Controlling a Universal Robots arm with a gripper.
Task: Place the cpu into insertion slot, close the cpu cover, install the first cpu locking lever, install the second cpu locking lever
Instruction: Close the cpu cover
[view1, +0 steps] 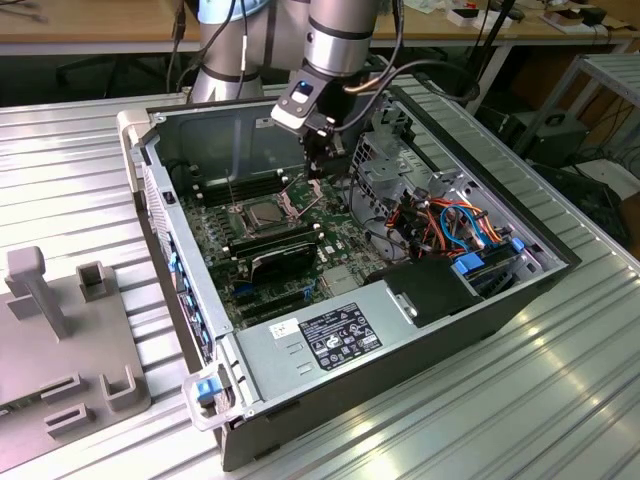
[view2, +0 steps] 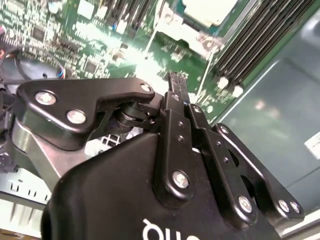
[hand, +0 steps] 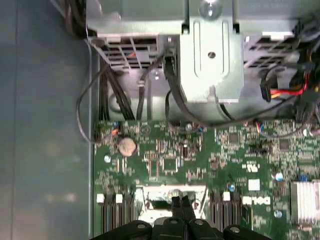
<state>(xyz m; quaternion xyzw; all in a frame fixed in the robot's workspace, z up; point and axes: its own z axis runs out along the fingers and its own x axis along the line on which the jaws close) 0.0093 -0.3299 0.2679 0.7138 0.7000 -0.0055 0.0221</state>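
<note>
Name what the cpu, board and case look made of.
The cpu top looks like dull silver-grey metal with a faint sheen. The board is green-coated laminate, probably fibreglass, showing fine traces. The case seems matte grey sheet steel, edges folded.

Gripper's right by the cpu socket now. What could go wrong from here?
1. The gripper is shut, close by the cpu; a skewed push could scrape it or the green board.
2. The drive cage and its black cables sit right beside the arm; the wrist could snag them.
</note>
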